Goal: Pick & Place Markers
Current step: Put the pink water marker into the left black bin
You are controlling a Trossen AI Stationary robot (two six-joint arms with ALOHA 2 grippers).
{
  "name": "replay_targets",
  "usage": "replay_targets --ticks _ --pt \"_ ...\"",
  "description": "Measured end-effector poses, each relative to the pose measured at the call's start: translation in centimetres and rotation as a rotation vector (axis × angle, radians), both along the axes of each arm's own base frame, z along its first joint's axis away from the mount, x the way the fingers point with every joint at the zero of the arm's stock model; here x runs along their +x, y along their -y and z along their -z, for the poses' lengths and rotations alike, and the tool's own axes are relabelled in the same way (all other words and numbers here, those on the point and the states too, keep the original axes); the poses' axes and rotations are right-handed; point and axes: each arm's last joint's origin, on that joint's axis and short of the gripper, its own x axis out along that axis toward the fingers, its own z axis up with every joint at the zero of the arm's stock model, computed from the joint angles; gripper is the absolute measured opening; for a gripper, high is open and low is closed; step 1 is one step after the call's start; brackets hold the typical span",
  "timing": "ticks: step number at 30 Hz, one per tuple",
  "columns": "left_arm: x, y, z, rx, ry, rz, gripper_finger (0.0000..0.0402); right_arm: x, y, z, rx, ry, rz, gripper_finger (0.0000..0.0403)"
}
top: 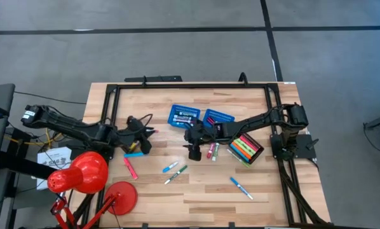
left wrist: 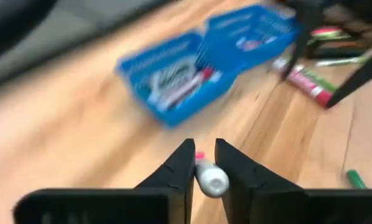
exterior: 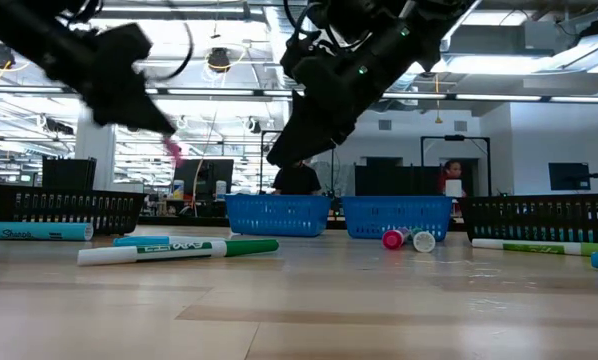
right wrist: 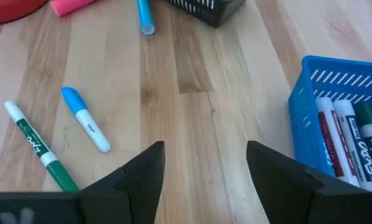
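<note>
While the high view looks straight down, two blue baskets (top: pixel 184 116) (top: pixel 218 117) sit side by side near the bench's (top: pixel 196 191) far edge, markers showing in the left-hand one, and a black tray (top: pixel 247 148) toward the right edge is packed with green, orange and pink markers. The left gripper (top: pixel 147 132) hangs over the left half of the bench with a pink marker (top: pixel 152 131) at its tip. The right gripper (top: pixel 194 151) hovers mid-bench, just in front of the baskets. Loose markers (top: pixel 175 170) lie scattered toward the near edge, one blue one (top: pixel 241 188) off to the right, and a red lamp (top: pixel 79 173) covers the near left corner.

Down at bench level, both blue baskets stand in the middle distance, black trays (exterior: pixel 64 208) out at either side. A green-capped marker (exterior: pixel 179 250) lies up front, and two marker ends (exterior: pixel 407 239) poke out by the right basket. A person (exterior: pixel 450 177) stands far behind.

On the left wrist, the fingers (left wrist: pixel 181 171) are pinched on that pink marker (left wrist: pixel 207 175), white end towards us, with the baskets beyond holding markers.

On the right wrist, the fingers (right wrist: pixel 144 171) stand wide apart, holding nothing, over bare wood; a blue-capped marker (right wrist: pixel 85 119) and a green one (right wrist: pixel 41 155) lie to one side, a basket of markers (right wrist: pixel 348 146) on the other.
</note>
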Motion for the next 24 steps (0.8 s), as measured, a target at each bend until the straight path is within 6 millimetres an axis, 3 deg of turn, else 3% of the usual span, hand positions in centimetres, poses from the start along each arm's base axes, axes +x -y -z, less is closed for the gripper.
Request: replay_targets --ticks 3,9,20,24 --pt "-1.5 -0.2 1.0 -0.158 -0.064 -0.119 0.0041 0.0 -0.1 0.0 0.000 -0.001 -0.002 0.0220" --pt "-3.2 -0.6 2.2 -0.192 -0.209 -0.223 0.0052 -0.2 -0.3 0.2 0.004 -0.024 -0.012 0.0212" --pt "-3.5 -0.8 0.7 -0.191 -0.113 -0.238 0.0037 -0.2 -0.4 0.1 0.006 -0.021 -0.015 0.0203" --pt "-3.5 -1.1 -0.2 -0.062 -0.081 -0.282 0.0047 -0.1 -0.4 0.1 0.006 -0.019 -0.015 0.0205"
